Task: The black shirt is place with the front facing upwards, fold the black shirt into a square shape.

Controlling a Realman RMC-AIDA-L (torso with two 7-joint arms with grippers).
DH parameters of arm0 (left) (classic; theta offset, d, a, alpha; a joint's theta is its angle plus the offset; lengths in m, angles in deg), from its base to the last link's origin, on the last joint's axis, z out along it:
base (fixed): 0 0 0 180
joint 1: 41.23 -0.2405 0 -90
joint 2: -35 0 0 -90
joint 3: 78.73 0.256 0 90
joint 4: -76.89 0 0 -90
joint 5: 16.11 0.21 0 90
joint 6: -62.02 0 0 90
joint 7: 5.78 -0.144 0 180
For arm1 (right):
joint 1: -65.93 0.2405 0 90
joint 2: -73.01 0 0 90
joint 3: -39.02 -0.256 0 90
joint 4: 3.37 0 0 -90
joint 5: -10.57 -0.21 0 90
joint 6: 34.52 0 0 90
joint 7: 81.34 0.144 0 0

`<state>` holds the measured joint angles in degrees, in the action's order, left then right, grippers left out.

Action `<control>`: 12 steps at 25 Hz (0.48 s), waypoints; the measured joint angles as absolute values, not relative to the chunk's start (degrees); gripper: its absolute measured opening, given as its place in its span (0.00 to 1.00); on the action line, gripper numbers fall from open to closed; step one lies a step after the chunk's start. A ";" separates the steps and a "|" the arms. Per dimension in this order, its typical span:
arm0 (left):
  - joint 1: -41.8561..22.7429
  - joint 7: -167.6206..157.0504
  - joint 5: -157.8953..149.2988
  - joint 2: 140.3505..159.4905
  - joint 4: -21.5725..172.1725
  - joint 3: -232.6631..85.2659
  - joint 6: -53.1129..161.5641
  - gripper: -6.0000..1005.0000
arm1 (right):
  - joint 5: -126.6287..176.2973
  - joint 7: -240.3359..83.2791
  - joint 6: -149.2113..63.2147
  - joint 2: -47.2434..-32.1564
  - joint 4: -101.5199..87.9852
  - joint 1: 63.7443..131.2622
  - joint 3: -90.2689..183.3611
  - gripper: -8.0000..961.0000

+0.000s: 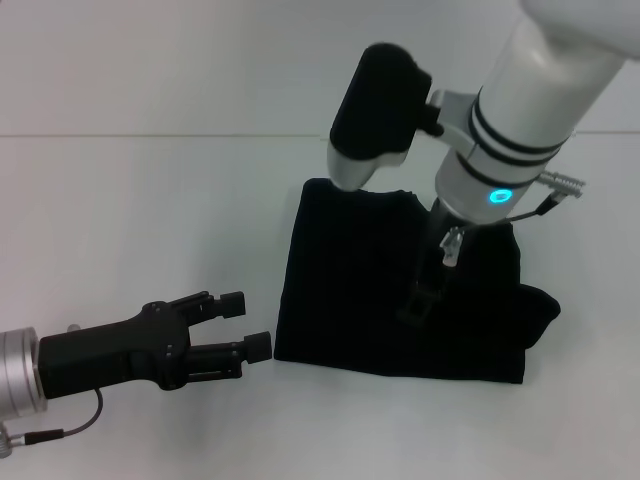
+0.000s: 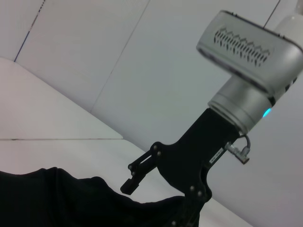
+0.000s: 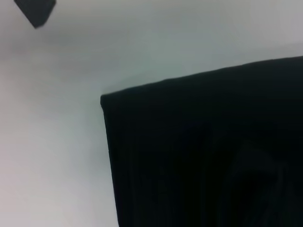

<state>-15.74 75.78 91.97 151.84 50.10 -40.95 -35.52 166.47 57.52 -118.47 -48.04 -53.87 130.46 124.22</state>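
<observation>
1 black shirt (image 1: 350, 290), folded | left hand (image 1: 250, 325) apart, beside | right hand (image 1: 420, 305) above shirt, grip unclear

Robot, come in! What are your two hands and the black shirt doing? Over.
Left gripper open, above the white table beside the black cloth shirt. Right gripper above the shirt. Shirt folded roughly square. Nothing blocking.

We see the black shirt (image 1: 370, 300) as soft matt cloth, the table (image 1: 130, 220) as smooth matt white, the left gripper (image 1: 250, 325) as matt black plastic, and the right arm (image 1: 530, 90) as glossy white shell with brushed metal.
</observation>
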 joint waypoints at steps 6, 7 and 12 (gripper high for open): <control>-15.74 75.90 92.00 151.82 50.30 -40.94 -35.62 0.95 | 166.82 58.27 -116.57 -48.05 -53.26 130.21 126.33 0.98; -15.74 75.91 92.00 151.84 50.32 -40.94 -35.63 0.95 | 166.96 58.27 -116.47 -48.01 -53.38 130.14 126.32 0.98; -15.74 75.94 92.00 151.89 50.35 -40.94 -35.66 0.95 | 167.96 58.30 -116.25 -47.86 -53.97 129.95 125.85 0.98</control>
